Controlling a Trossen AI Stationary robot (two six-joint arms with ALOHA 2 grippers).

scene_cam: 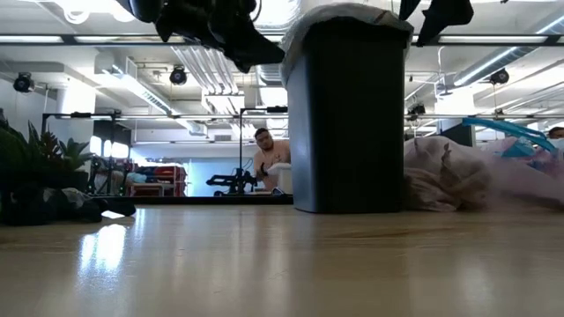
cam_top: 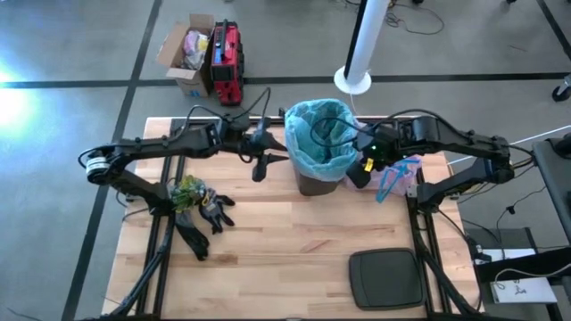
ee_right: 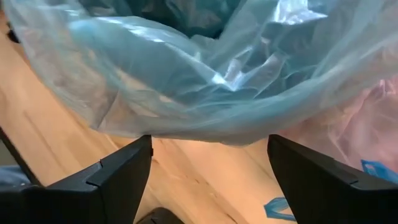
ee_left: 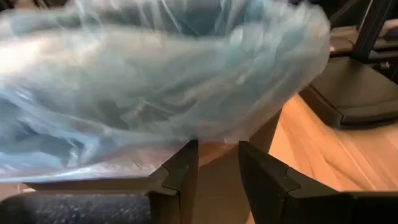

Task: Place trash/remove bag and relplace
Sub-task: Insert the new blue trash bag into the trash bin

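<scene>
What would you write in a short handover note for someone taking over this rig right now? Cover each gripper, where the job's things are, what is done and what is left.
Left gripper: open, empty, beside the bin on its left side, fingers pointing at the liner's edge.
Right gripper: open wide, empty, close to the bin's right side.
Bin: upright at the table's back middle, lined with a light blue bag folded over the rim.
Pink bag: lying crumpled on the table right of the bin, blue drawstrings showing.
Black gloves: on the table's left.
Done, it seems: pink bag out, blue bag fitted.
Left: probably tidying the liner's edge; whether trash is inside cannot be told.
</scene>
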